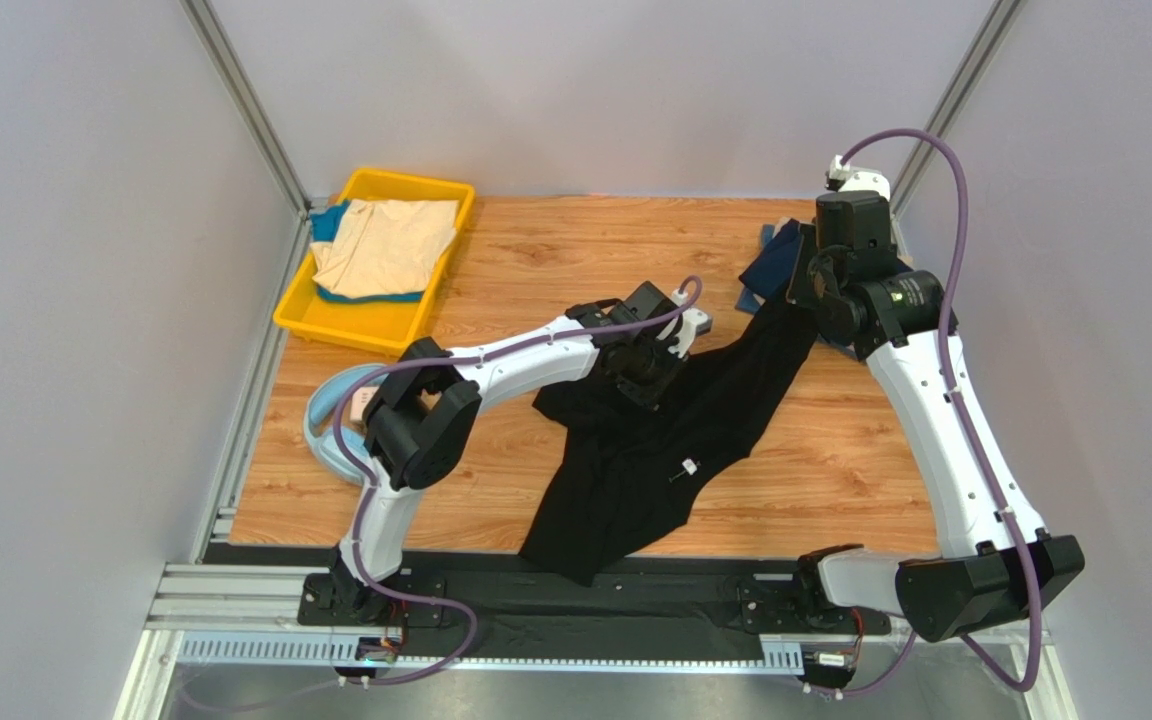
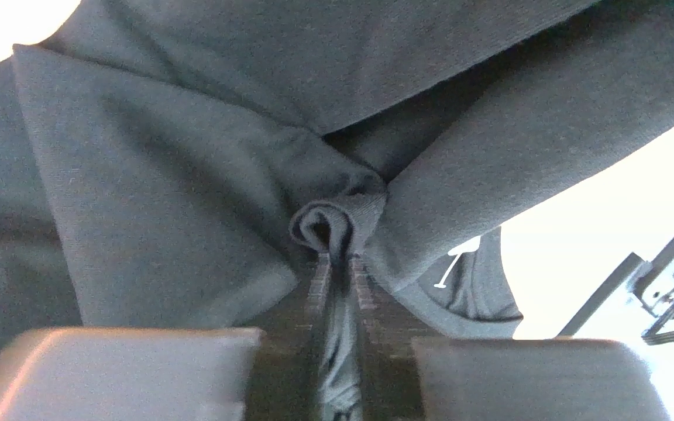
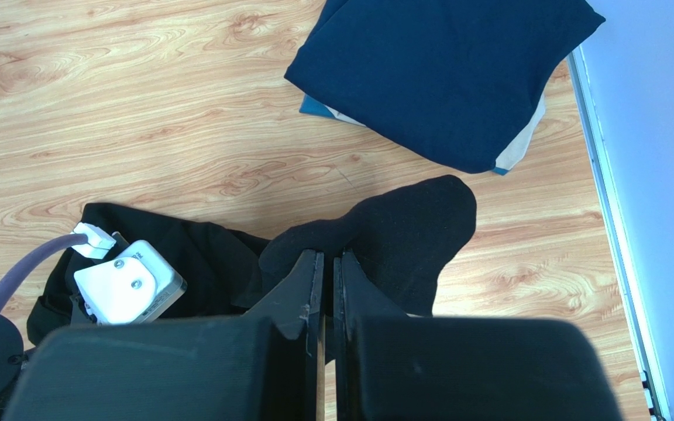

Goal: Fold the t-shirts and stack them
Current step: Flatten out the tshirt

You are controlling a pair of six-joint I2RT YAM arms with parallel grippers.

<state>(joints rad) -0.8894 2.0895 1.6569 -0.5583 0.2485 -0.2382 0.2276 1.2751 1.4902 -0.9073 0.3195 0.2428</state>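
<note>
The large black t-shirt (image 1: 642, 465) of soft cloth is lying crumpled across the middle of the wooden desk (image 1: 537, 255) in the top view. Its lower edge is reaching the dark rail at the bottom of the frame, and one corner is stretching toward the upper right. The two arms are covering much of its upper part, so its outline is hard to make out. In the left wrist view the shirt (image 2: 182, 175) is filling nearly the whole frame, cut off on every side.

The left hand (image 2: 336, 263) is clamping a bunched fold of this cloth, with its fingers standing narrowly apart around the fabric. In the top view that hand (image 1: 642, 368) is sitting at the shirt's upper left.

The right hand (image 3: 326, 259) is pinching the shirt's (image 3: 402, 228) stretched corner, fingers pressed almost together. The fingertips are hiding the pinch itself.

A folded navy t-shirt (image 3: 446, 70) is resting at the upper right, topping a small stack whose lower layers are showing only as pale and teal edges. A folded beige t-shirt (image 1: 387, 240) is lying in a yellow plastic tray (image 1: 297, 308) at the upper left.
</note>
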